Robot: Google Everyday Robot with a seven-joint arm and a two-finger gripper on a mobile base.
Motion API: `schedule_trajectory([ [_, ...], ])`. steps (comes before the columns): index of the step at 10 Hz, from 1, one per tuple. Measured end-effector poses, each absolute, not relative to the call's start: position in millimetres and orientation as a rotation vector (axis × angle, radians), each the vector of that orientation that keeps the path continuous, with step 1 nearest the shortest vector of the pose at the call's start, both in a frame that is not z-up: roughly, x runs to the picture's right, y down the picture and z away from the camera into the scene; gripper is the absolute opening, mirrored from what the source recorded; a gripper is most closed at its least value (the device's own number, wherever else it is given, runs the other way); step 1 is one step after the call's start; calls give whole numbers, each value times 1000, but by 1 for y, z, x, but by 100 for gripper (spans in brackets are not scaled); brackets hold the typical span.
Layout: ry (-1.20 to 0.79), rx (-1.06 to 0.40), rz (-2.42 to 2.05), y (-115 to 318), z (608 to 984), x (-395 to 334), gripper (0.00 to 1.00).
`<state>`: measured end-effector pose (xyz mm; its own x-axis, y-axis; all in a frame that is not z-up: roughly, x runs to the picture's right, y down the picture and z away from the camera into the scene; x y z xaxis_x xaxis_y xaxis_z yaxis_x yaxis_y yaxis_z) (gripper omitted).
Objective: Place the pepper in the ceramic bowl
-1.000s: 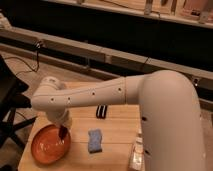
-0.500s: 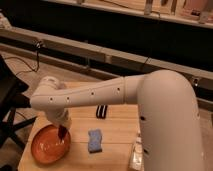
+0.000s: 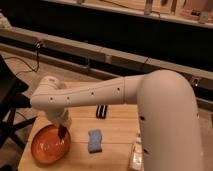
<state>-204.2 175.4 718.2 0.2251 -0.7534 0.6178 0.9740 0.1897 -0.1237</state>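
Note:
An orange-brown ceramic bowl sits at the front left of the wooden table. My white arm reaches across from the right, and its gripper hangs just above the bowl's right rim. A small dark red thing, likely the pepper, shows at the gripper's tip over the bowl.
A blue sponge lies right of the bowl. A black object lies behind it near the table's middle. A pale packet sits at the front right, by my arm's body. A dark chair stands left of the table.

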Motion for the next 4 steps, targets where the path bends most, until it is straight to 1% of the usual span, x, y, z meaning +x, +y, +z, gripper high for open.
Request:
schedule_trajectory([
  [4, -478, -559, -1281, 175, 720, -205, 52],
])
